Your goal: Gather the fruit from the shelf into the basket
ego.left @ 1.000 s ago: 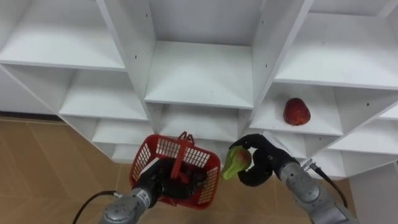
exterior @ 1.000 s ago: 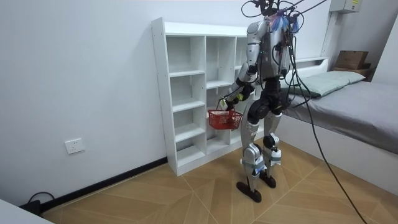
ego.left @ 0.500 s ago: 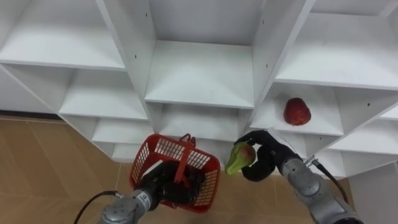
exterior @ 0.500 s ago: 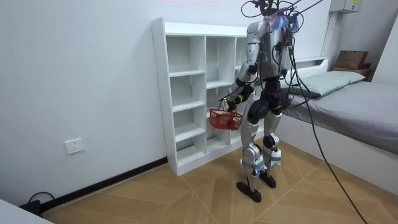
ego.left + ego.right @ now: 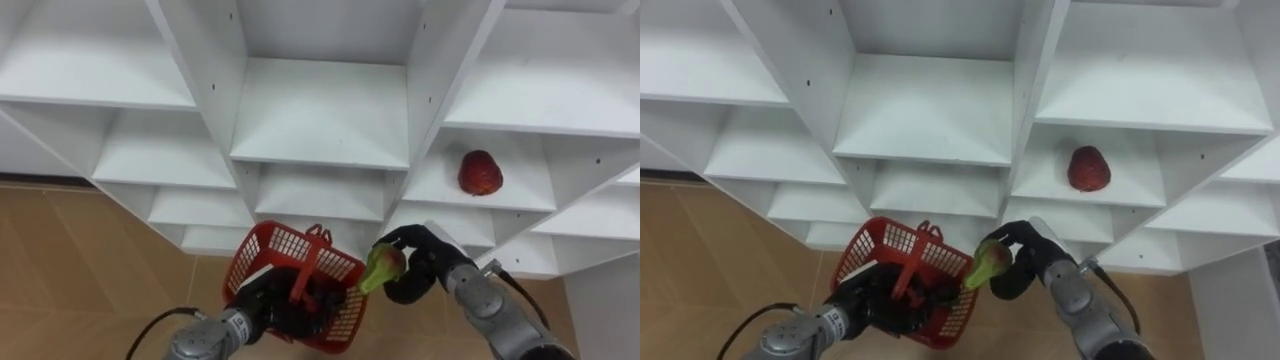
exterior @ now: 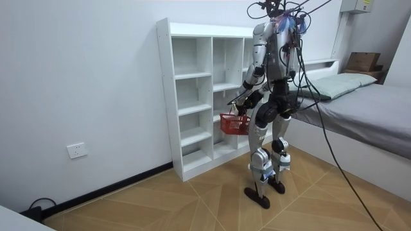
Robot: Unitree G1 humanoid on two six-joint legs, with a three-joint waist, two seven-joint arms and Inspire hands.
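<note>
I stand in front of a white closet of open shelves [image 5: 320, 110]. My left hand [image 5: 268, 308] is shut on the handle of a red mesh basket [image 5: 275, 250], held low in front of the shelves. My right hand [image 5: 420, 275] is shut on a green, reddish-tinged pear [image 5: 378, 268], right beside the basket's right rim. A red fruit [image 5: 479, 173] rests on a shelf in the right column, above my right hand. In the room view the basket [image 6: 234, 123] hangs before the closet [image 6: 192, 96].
The shelf compartments around the red fruit hold nothing else. Wooden floor [image 5: 70, 260] lies below the shelves at the left. A bed [image 6: 366, 109] stands behind me at the room view's right.
The basket has shifted right and a little lower, closer to the pear. My right hand keeps the pear at almost the same spot, now at the basket's rim.
</note>
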